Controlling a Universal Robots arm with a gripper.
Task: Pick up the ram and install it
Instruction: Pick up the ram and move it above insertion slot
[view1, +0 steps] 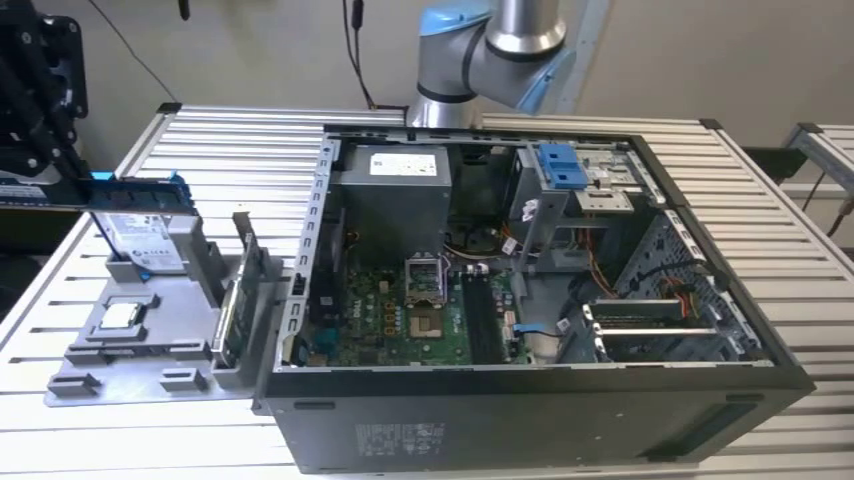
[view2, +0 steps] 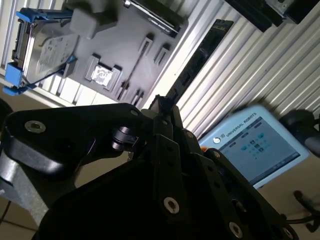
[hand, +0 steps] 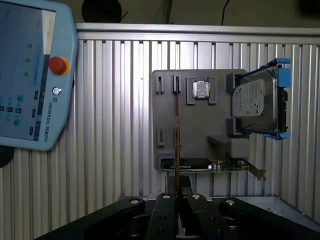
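In both wrist views the ram is a long, thin, dark stick that runs out from my fingertips. In the first wrist view the ram shows edge-on as a thin line over the grey fixture. My gripper is shut on its middle, high above the table. In the second wrist view the gripper has its dark fingers pressed together around the stick. The open computer case lies on the table, with dark memory slots on its green motherboard.
The grey fixture at the exterior view's left carries a silver hard drive with blue rails, a small square chip and an upright green card. A blue teach pendant lies on the slatted table.
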